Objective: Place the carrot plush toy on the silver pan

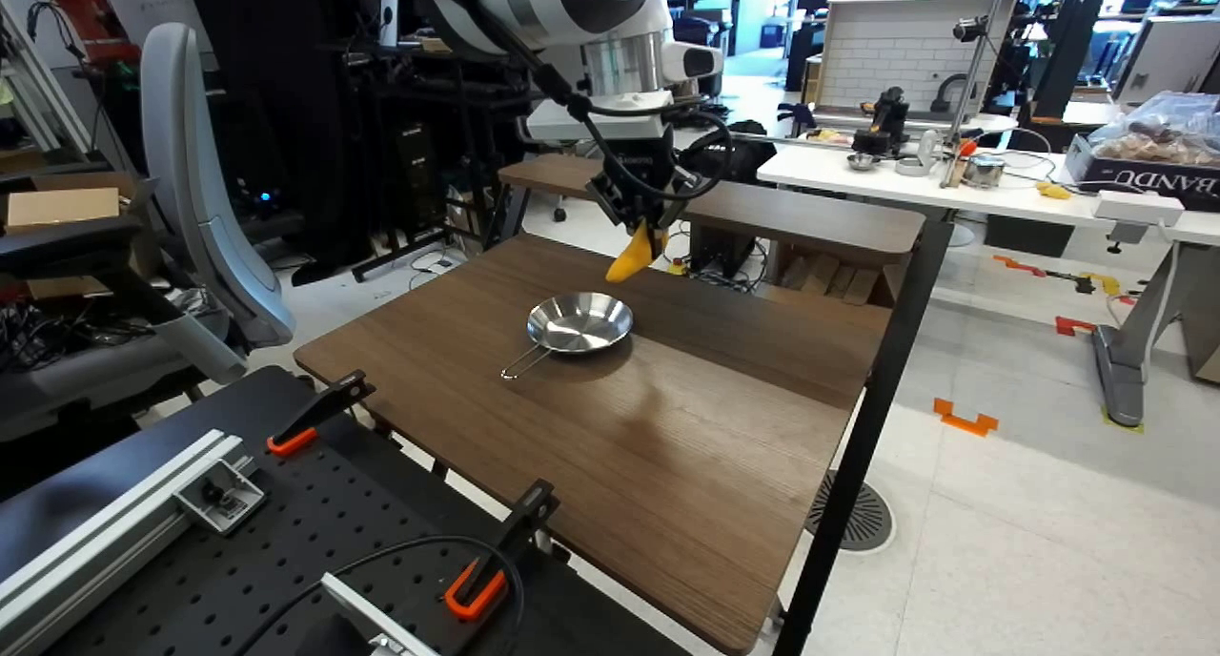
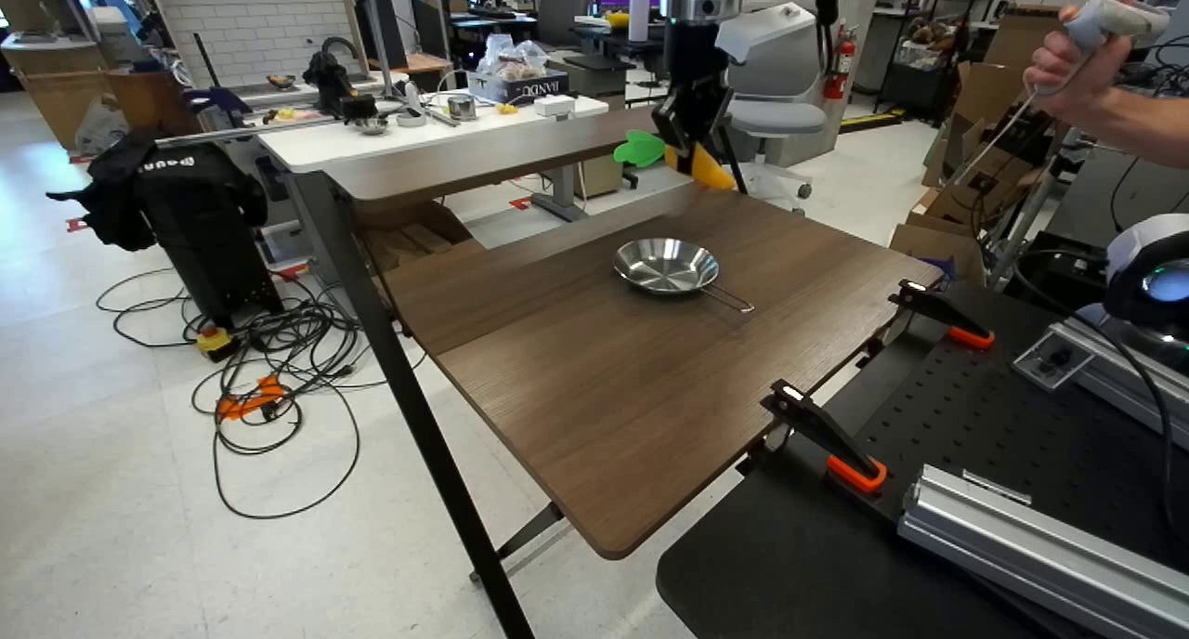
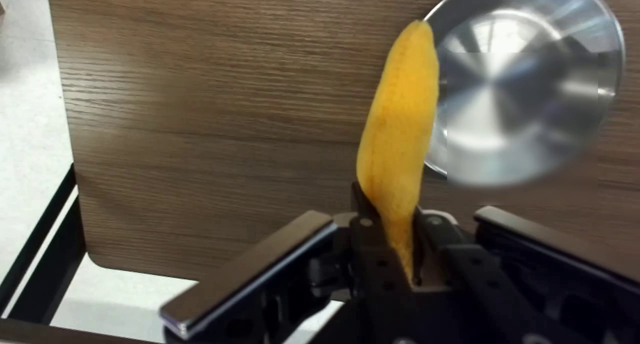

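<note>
Aloft in an exterior view, the arm (image 1: 624,65) points down, jaws pinched on the carrot plush toy (image 1: 631,257), higher than the silver pan (image 1: 579,323). In an exterior view, its green leaves (image 2: 639,148) show beyond the pan; in the wrist view, it overlaps the pan's edge.

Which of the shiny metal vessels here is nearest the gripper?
The silver pan on the brown table, partly behind the held carrot toy in the wrist view. The small bowl and round tin stand farther off, on the white table.
</note>
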{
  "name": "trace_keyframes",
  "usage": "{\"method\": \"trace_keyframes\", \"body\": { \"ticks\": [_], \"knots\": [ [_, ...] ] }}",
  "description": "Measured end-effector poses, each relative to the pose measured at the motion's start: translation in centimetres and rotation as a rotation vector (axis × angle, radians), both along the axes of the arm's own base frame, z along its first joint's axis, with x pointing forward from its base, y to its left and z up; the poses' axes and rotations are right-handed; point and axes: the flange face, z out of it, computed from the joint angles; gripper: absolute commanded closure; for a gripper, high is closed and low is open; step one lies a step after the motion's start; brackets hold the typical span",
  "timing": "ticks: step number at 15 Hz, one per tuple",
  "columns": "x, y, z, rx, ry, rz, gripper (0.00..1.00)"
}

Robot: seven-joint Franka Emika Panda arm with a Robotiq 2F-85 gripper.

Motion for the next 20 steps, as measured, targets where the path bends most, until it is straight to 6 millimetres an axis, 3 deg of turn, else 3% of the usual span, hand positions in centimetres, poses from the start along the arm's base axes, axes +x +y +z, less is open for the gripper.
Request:
{"method": "trace_keyframes", "body": {
  "ticks": [9,10,11,19,20],
  "knots": [
    [-1.5,6.1,-1.6,0.014,0.038,0.075,0.97],
    [-1.7,6.5,-1.8,0.015,0.042,0.079,0.63],
    [-1.8,6.7,-1.9,0.016,0.045,0.081,0.62],
    [-2.9,7.2,-2.7,0.017,0.067,0.078,0.04],
    [-3.0,7.2,-2.6,0.017,0.069,0.077,0.01]
  ]
}}
